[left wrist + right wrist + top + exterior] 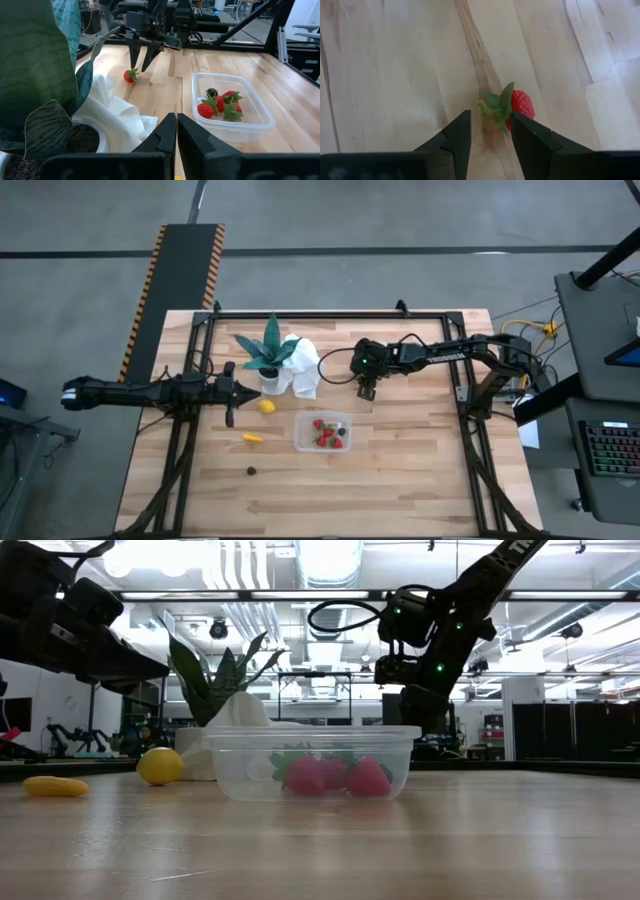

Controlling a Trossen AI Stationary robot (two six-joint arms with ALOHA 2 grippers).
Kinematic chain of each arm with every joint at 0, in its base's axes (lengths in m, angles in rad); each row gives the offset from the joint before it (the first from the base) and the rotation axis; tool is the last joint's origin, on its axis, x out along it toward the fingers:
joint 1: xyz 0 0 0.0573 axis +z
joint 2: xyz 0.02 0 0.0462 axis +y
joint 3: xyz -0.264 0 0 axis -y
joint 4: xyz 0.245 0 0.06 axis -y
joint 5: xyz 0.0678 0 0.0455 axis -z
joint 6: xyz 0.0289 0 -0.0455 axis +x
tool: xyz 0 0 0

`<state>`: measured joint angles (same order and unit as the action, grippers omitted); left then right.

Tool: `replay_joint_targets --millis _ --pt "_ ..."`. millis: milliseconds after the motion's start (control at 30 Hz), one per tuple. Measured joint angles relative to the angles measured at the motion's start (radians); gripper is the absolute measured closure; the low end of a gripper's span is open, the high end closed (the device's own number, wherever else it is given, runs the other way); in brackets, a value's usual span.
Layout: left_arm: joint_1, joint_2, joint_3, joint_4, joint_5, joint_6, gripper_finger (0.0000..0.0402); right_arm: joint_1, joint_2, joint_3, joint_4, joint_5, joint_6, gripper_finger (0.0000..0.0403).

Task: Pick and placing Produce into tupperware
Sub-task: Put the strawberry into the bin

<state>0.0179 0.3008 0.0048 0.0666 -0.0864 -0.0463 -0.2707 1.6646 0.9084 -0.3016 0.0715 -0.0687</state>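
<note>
While part-open, right pincer (490, 132) straddles strawberry (517, 107) leaves

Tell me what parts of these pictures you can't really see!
- Low view: the strawberry on the table is hidden behind the tupperware.
- Low view: the left hand is cut off by the picture's edge.
- High view: the tiny dark thing is too small to identify.
- Right wrist view: whether the right hand touches that strawberry's leaves can't be told.
- Low view: the plant's pot is partly hidden by the lemon and the tupperware.

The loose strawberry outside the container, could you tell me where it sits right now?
The strawberry lies on the bare table, right under the right tool, beyond the tupperware and beside the white cloth.
</note>
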Motion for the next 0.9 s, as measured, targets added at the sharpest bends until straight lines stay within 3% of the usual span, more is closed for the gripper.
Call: replay_joint_targets --millis 600,900 --pt "0.000 0.000 0.000 0.000 0.000 0.000 0.0402 -0.005 0.008 -0.002 0.034 0.007 -0.029 0.0342" --pt "0.000 0.000 0.000 -0.001 0.000 0.000 0.0402 -0.010 0.118 0.010 0.041 0.007 -0.039 0.0349"
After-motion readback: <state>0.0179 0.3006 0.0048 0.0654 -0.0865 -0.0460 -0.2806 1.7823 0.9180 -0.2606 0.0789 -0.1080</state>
